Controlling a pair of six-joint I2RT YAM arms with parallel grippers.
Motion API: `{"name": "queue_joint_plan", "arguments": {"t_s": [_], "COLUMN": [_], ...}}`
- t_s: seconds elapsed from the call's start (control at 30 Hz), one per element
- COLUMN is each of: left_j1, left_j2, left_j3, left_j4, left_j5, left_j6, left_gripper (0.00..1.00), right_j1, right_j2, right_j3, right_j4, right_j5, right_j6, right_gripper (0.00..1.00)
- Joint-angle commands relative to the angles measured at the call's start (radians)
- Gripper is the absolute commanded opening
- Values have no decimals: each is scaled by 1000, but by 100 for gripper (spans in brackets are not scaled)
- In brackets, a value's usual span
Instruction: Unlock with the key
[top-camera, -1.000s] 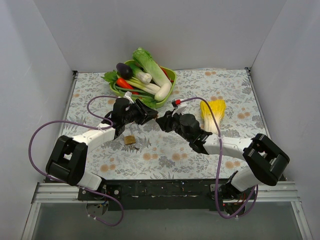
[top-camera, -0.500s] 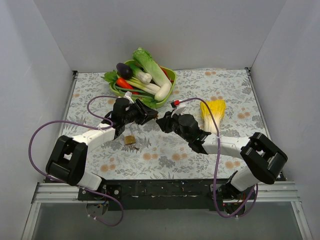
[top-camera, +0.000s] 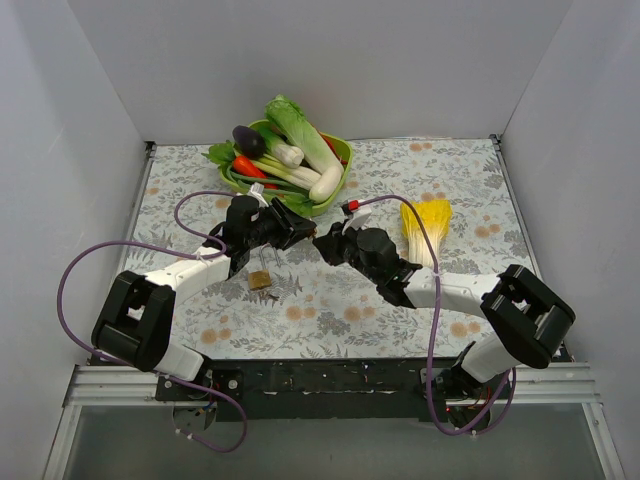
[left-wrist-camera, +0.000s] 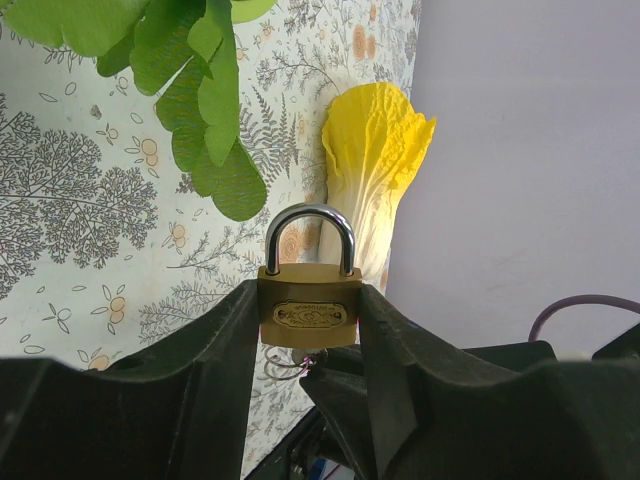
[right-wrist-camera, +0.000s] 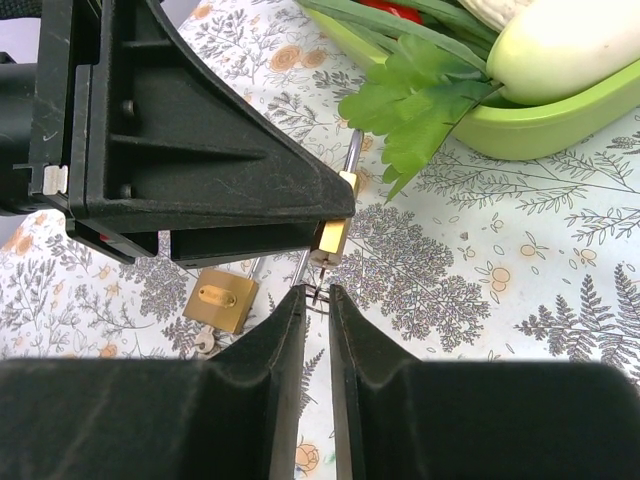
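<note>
From above, my left gripper (top-camera: 290, 229) and right gripper (top-camera: 322, 243) meet nose to nose over the floral tablecloth (top-camera: 330, 305), just in front of the green bowl (top-camera: 343, 150) of vegetables. A small brass padlock (top-camera: 260, 280) lies flat on the cloth below the left gripper. A yellow cabbage leaf (top-camera: 426, 225) lies to the right, apart from both grippers.

On the left wrist camera, the fingers (left-wrist-camera: 215, 350) are clamped on the body of a brass padlock with a silver shackle (left-wrist-camera: 310, 305). It is held upright off the cloth, with the shackle seated in the body.

On the right wrist camera, I see that held padlock edge-on. The key (right-wrist-camera: 317, 291) is a tiny dark sliver just under its lower end, sitting between my right fingertips (right-wrist-camera: 293, 305). Those jaws stand only narrowly apart, and I can't tell whether they are actually pinching the key.
</note>
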Motion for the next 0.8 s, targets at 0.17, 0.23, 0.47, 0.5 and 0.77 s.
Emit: {"name": "queue_joint_plan", "arguments": {"t_s": [0.17,0.23,0.47,0.5,0.77], "left_j1": [2,2,2,2,2], "left_j2": [-61,-61,-63,-63,-63], "left_j3": [13,12,12,10,8], "left_j4": [24,24,26,26,33], "left_j5": [19,19,21,21,22], "left_j6": [8,8,8,8,2], "left_gripper": [0,0,0,0,0], "right_j1": [2,2,1,2,2], "right_j2": [19,25,39,39,42], "right_j3": [61,63,71,68,58], "right_j4": [24,23,16,16,49], "right_j5": [33,33,24,24,44], "right_j6": [-18,-18,-17,-15,-12], "right_gripper": [20,17,5,3,1]}}
